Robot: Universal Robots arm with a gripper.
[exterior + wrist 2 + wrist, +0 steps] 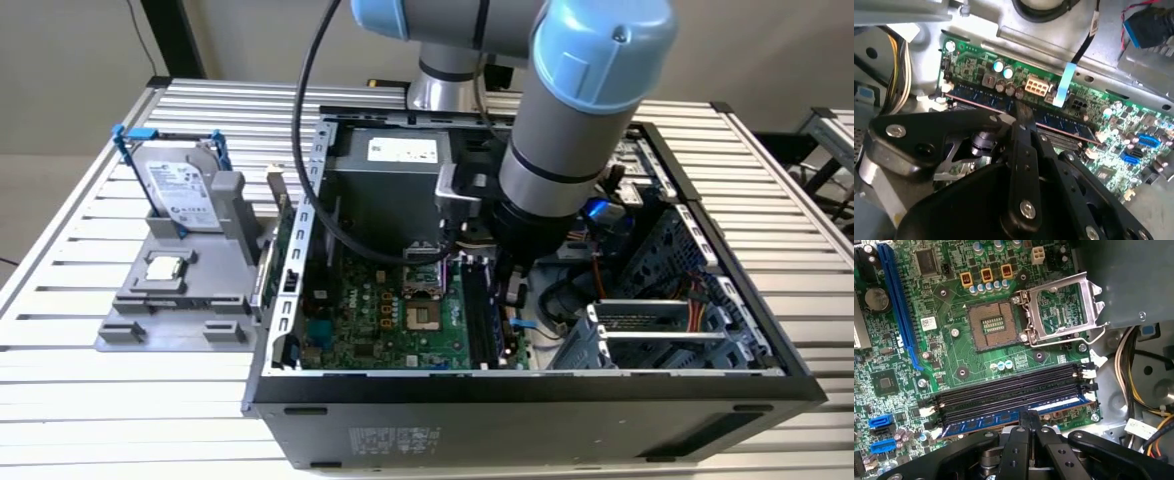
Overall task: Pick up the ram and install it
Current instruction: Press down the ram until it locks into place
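- Gripper pressing closed fingers onto the ram, sitting in the outermost motherboard slot.
- First wrist view revealing open CPU socket.
- Exterior view showing hard drive outside the case.

An open computer case sits on the slatted table, with a hard drive standing in a holder to the exterior view's left of it, while inside the ram lies in the slot beside the empty slots under the gripper.
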